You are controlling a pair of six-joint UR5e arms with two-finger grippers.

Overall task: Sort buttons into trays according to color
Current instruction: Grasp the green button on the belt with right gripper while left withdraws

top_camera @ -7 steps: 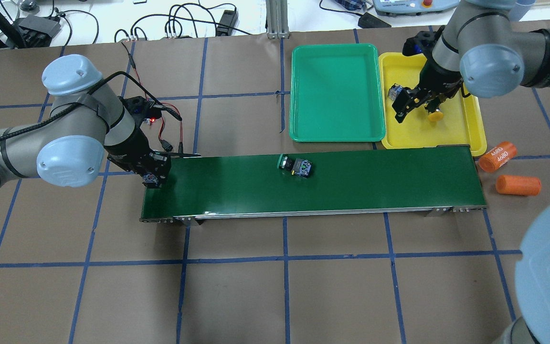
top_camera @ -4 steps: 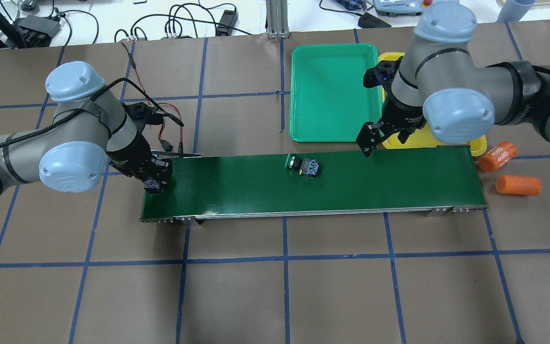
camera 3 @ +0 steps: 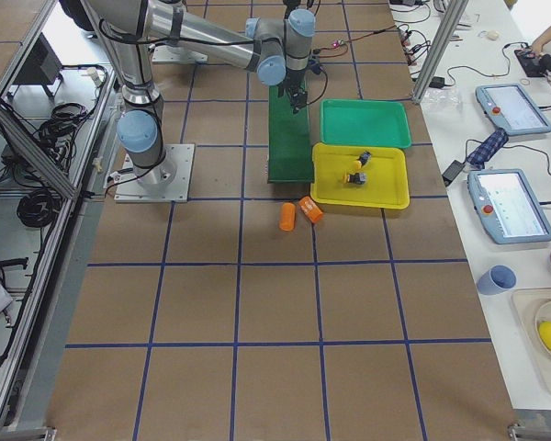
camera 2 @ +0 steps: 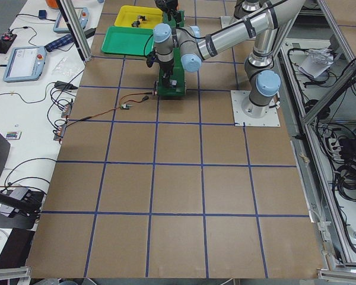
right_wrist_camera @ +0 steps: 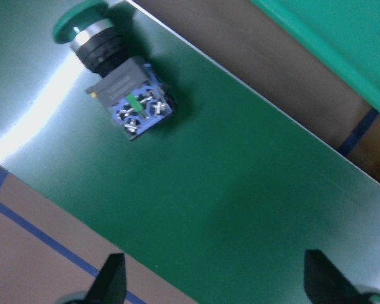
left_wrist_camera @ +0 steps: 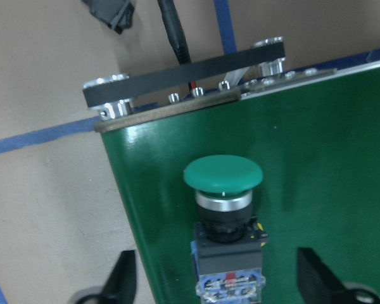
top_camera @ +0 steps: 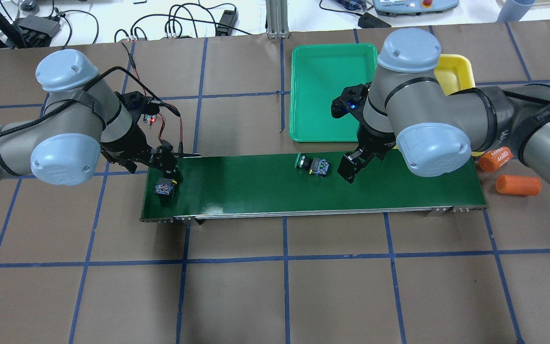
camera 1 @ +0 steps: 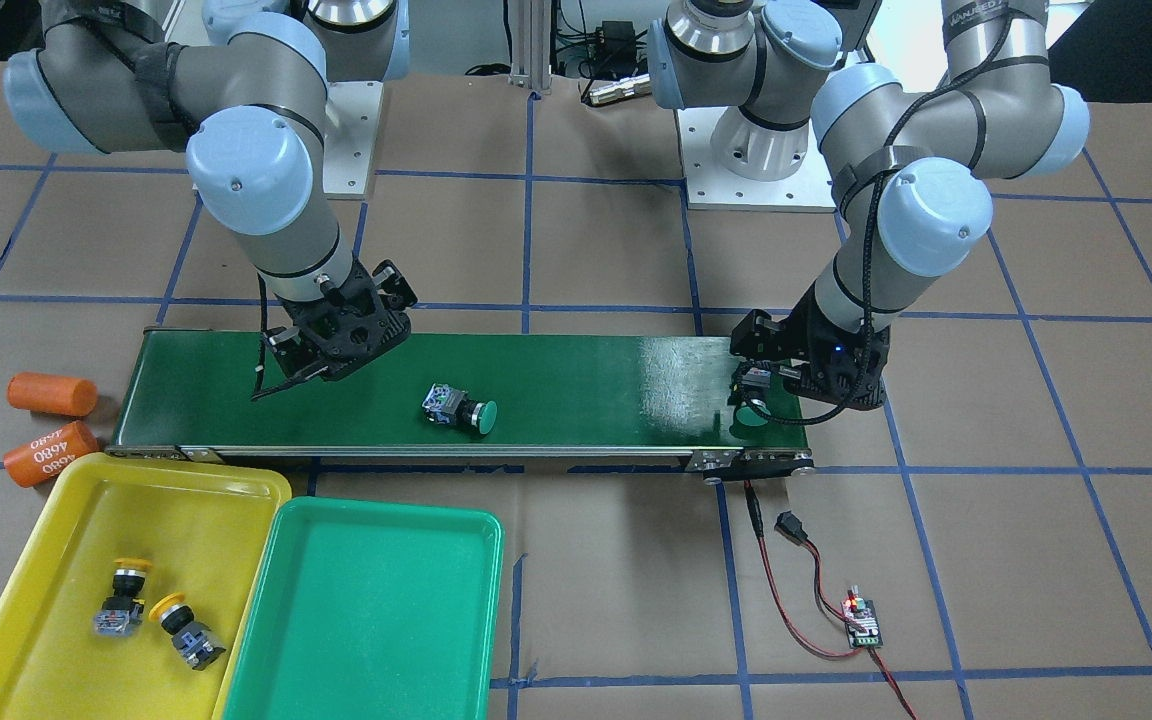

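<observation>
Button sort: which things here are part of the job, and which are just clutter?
Job: two green buttons on the conveyor belt, one mid-belt, one at its end; two yellow buttons in the yellow tray; green tray.
Lying about: two orange cylinders; circuit board with red wires.

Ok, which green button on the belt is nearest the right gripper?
The mid-belt green button, lying on its side beside the right gripper; the other green button sits at the belt end by the left gripper.
</observation>
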